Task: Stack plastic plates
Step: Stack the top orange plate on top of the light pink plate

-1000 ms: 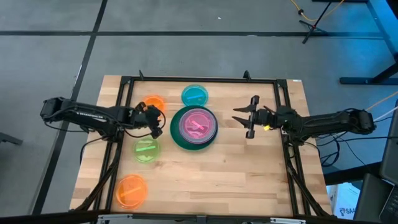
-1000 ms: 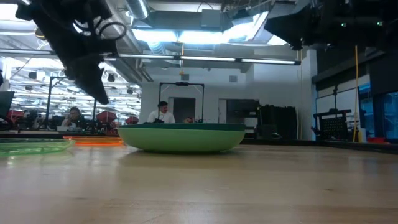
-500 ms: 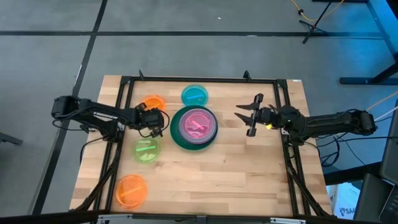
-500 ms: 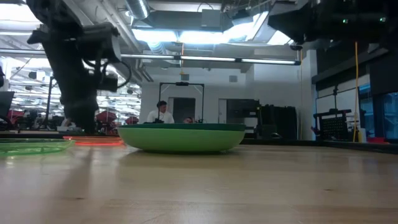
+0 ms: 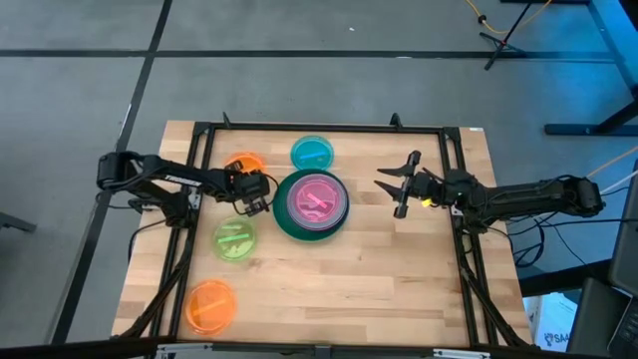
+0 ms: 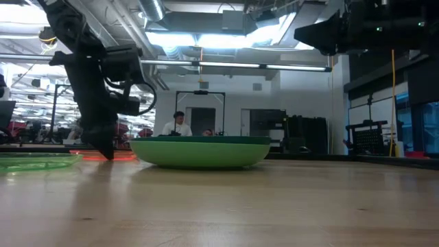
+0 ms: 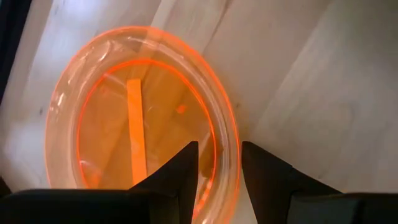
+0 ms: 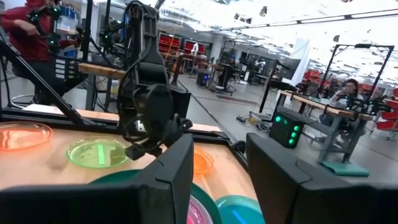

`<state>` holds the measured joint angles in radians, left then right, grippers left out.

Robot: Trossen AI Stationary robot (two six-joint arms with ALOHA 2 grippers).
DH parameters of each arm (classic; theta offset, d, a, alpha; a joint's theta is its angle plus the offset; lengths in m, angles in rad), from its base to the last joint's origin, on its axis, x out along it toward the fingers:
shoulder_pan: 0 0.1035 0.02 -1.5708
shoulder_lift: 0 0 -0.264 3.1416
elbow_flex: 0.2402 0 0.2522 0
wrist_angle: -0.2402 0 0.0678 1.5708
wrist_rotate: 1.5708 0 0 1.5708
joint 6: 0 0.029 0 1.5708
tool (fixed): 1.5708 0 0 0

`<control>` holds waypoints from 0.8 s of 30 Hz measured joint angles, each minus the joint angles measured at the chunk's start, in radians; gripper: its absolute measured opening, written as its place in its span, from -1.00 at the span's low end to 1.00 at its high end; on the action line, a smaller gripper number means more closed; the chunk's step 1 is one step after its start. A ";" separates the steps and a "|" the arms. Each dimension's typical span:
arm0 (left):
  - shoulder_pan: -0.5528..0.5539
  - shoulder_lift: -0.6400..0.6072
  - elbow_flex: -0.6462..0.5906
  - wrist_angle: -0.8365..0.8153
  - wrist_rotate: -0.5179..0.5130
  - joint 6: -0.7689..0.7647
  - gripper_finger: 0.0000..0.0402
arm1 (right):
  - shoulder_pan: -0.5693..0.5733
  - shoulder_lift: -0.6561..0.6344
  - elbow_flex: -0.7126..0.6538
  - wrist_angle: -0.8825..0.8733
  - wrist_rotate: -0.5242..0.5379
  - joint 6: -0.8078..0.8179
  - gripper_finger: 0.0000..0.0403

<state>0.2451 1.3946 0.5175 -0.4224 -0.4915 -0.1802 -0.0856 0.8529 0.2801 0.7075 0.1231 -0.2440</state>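
The left gripper (image 5: 255, 201) reaches down with fingers (image 7: 177, 177) apart astride the rim of a small orange plate (image 7: 140, 118) near the table's (image 5: 399, 279) far left. Beside it, a dark green plate (image 5: 289, 221) holds a pink one (image 5: 317, 197). Blue (image 5: 313, 152), lime (image 5: 234, 240) and another orange plate (image 5: 210, 305) lie around. The right gripper (image 5: 397, 186) hovers open to the stack's right.

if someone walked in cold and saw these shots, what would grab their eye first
Probably the stack at the table's middle: a large dark green plastic plate with magenta and pink plates nested in it. Next, the left gripper, lowered with open fingers astride the rim of a small translucent orange plate just left of the stack. Loose lime, blue and second orange plates ring it, while the right gripper hovers open to its right.
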 joint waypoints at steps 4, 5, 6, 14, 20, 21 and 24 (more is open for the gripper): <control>0.037 0.019 0.002 0.011 0.035 0.008 -0.45 | 0.000 0.000 0.000 -0.002 0.000 0.000 -0.28; 0.042 0.020 0.003 0.010 0.043 0.008 -0.48 | 0.000 0.000 0.000 -0.001 0.000 -0.003 -0.28; 0.044 0.021 0.003 0.009 0.045 0.007 -0.53 | 0.000 0.000 0.000 0.005 0.000 -0.012 -0.28; 0.040 0.026 -0.001 0.013 0.008 0.001 -0.96 | 0.000 0.000 0.000 0.039 0.000 -0.099 -0.28; -0.009 0.011 0.024 -0.007 -0.021 -0.006 -0.99 | 0.000 0.000 0.000 0.048 0.000 -0.175 -0.28; -0.020 0.002 0.037 -0.016 -0.022 -0.015 -0.99 | 0.000 0.000 0.000 0.051 0.000 -0.183 -0.28; -0.057 -0.022 0.085 -0.064 -0.031 -0.025 -0.99 | 0.000 0.000 0.000 0.055 0.000 -0.204 -0.28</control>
<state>0.1878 1.3724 0.6025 -0.4867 -0.5225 -0.2051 -0.0856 0.8528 0.2802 0.7624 0.1234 -0.4478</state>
